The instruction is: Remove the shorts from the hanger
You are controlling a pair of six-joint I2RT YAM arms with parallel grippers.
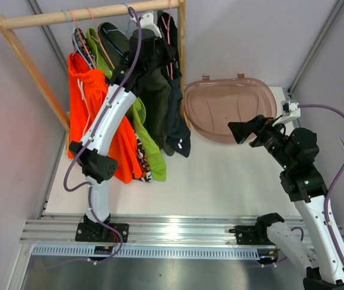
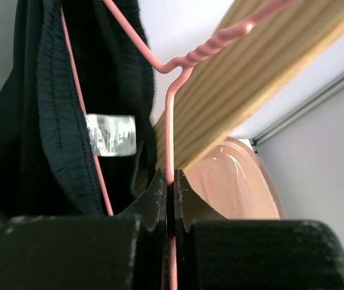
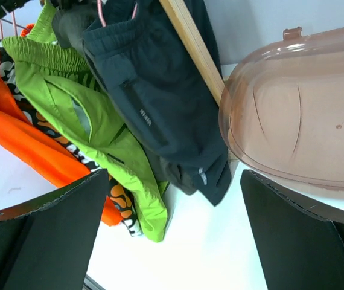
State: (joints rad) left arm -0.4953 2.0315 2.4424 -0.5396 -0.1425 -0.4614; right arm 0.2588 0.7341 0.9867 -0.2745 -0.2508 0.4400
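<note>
Five pairs of shorts hang on a wooden rack [image 1: 93, 13]: bright orange [image 1: 87, 103], camouflage [image 1: 143, 163], lime green [image 1: 151, 151], dark olive [image 1: 157, 96] and navy-black [image 1: 177, 115]. My left gripper [image 1: 163, 37] is up at the rail. In the left wrist view it [image 2: 172, 181] is shut on the thin pink wire hanger [image 2: 171, 127] that carries the navy-black shorts [image 2: 33, 121]. My right gripper [image 1: 244, 130] is open and empty to the right of the rack. Its view shows the navy-black [image 3: 154, 103], lime green [image 3: 99, 133] and orange [image 3: 27, 145] shorts between its fingers [image 3: 45, 235].
A translucent pink tub [image 1: 232, 106] lies tipped at the back right, beside the rack's right post [image 1: 183, 66]; it also shows in the right wrist view [image 3: 299, 115]. White table surface [image 1: 220, 181] spreads in front. Grey walls close both sides.
</note>
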